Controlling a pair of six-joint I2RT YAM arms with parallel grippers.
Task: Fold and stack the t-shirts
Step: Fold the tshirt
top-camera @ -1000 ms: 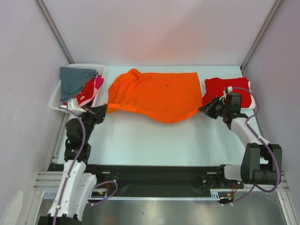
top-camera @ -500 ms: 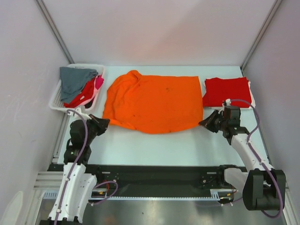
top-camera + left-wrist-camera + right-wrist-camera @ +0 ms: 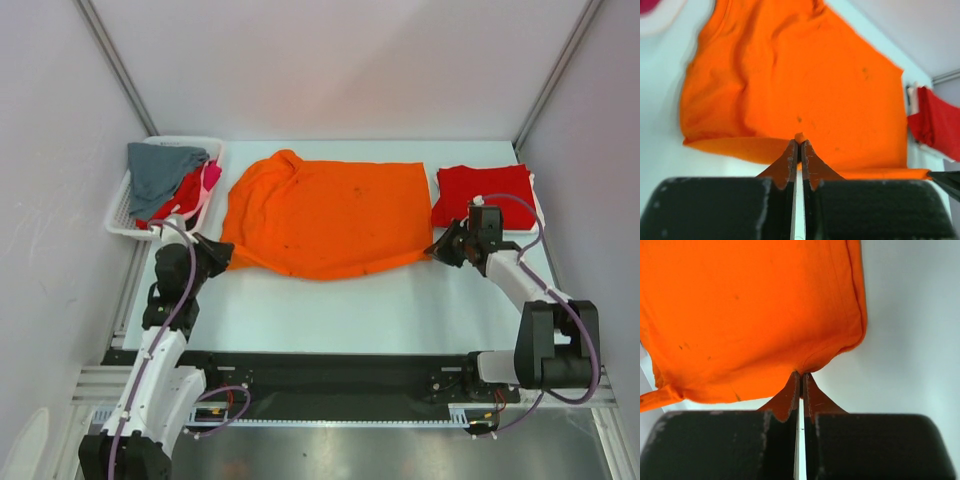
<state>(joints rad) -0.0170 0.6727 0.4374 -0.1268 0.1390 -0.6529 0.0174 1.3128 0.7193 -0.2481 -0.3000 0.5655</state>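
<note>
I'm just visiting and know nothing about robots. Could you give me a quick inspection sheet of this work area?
Surface: pale table, flat, no spills seen.
Job's things: orange t-shirt spread mid-table; folded red t-shirt at far right; grey t-shirt, second red t-shirt and pink t-shirt piled in white basket.
Clutter: nothing seen.
End effectors: left end effector and right end effector each shut on the orange t-shirt's near edge.
Cables: purple cables loop along both arms.
Surroundings: plain white walls, metal frame posts.
</note>
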